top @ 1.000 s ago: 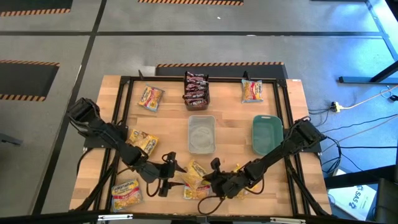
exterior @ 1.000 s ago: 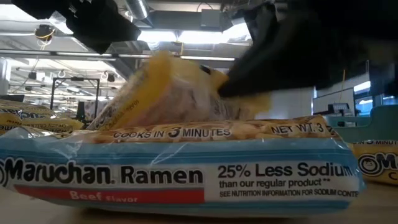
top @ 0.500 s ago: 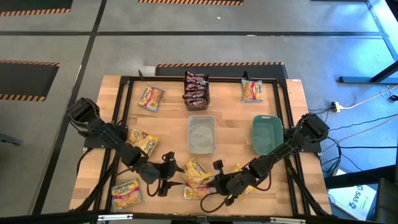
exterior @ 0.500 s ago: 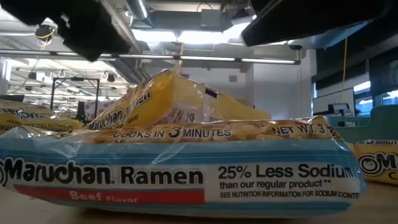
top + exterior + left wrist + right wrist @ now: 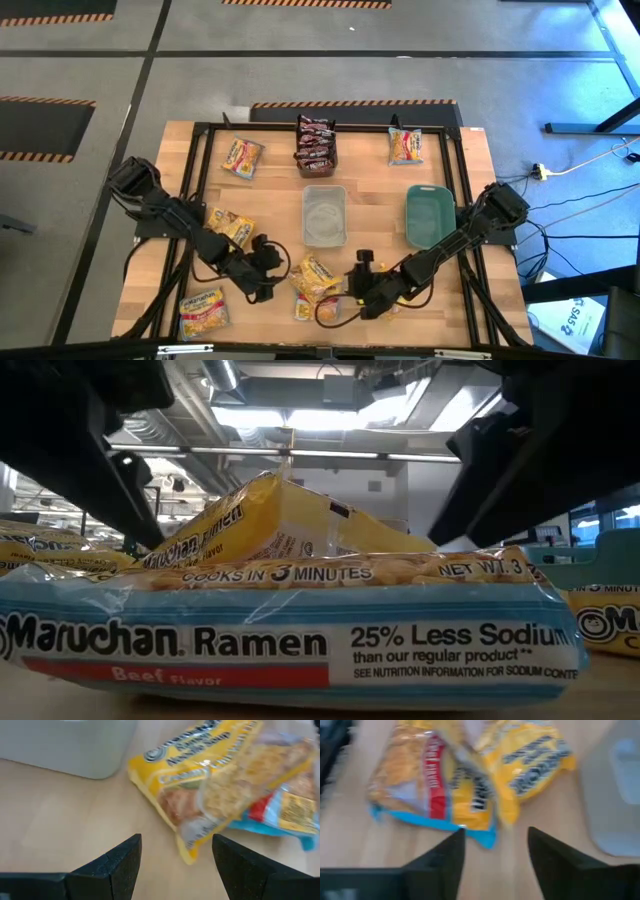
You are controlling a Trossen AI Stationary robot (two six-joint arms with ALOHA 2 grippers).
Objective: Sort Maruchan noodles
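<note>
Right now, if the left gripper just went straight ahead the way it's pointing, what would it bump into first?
Most likely the yellow noodle packet. The left gripper is open and empty, and that packet lies straight ahead on the table, leaning on a blue-edged packet. How far off is unclear.

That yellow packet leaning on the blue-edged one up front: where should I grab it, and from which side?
Likely best by its raised upper edge. The yellow packet lies tilted across the blue-edged packet, so that edge stands off the table, giving fingers room beneath. Come from the left, where the open left pincer already faces it; the right pincer is also open, empty.
</note>
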